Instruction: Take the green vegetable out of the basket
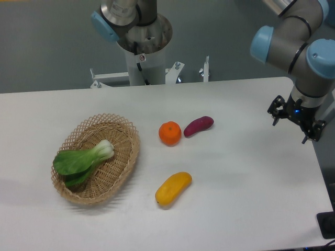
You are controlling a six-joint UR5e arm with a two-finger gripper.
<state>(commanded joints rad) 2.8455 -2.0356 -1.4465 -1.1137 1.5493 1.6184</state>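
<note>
The small bok choy with dark green leaves and a pale whitish stalk base lies inside the oval tan wicker basket with an open lattice rim, its stalk end pointing toward the basket's far right rim and its leaves spread toward the near left rim. The basket sits on the left part of the white table. To the right of the basket, apart from it, rests a round orange fruit, and just beyond that, still farther from the basket, a purple oblong sweet potato. A yellow oblong fruit lies to the basket's right on the nearer side. Well away from the basket, over the table's far right edge, hangs the black two-finger gripper; its fingers are too small and dark to tell whether they stand apart or together, and they grip nothing visible.
</note>
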